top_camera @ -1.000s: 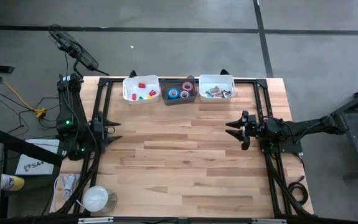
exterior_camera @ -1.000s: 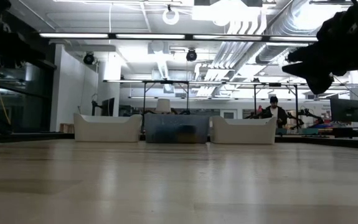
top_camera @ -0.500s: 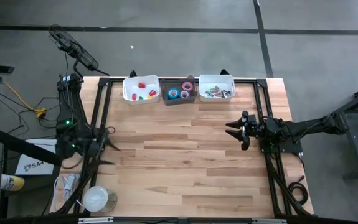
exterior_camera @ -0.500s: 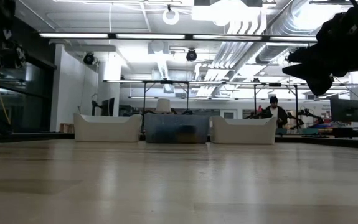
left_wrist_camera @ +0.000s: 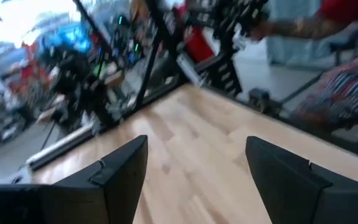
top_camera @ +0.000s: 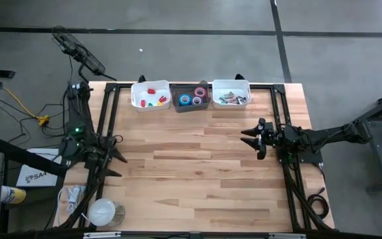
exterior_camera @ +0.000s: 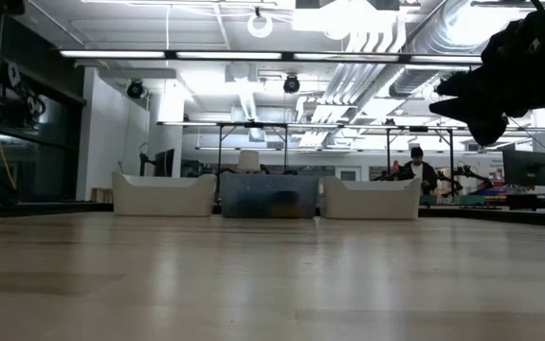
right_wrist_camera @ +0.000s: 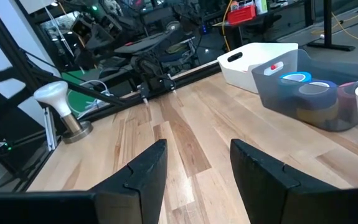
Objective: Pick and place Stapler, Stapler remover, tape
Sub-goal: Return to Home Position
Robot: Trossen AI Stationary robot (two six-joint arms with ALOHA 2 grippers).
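Tape point(top_camera: 191, 99) in the grey bin point(top_camera: 192, 110) midway along the surface's point(top_camera: 197, 172) far edge; staplers point(top_camera: 152, 99) in the left white bin point(top_camera: 135, 96), likely staple removers point(top_camera: 230, 98) in the right white bin point(top_camera: 248, 93). Left gripper point(left_wrist_camera: 197, 142) at the left edge, right gripper point(right_wrist_camera: 198, 144) near the right edge, both spread, empty. Sorting apparently done; homing in hand, next only folding the arms to rest.

1. Three bins: two white, left bin point(top_camera: 135, 93) and right bin point(top_camera: 231, 82), plus one grey bin point(top_camera: 176, 106).
2. Tape point(top_camera: 185, 99): at least three rolls; exact count unclear.
3. Two grippers: left gripper point(top_camera: 116, 166), right gripper point(top_camera: 245, 137).
4. One table point(top_camera: 197, 179).
5. At least two people.
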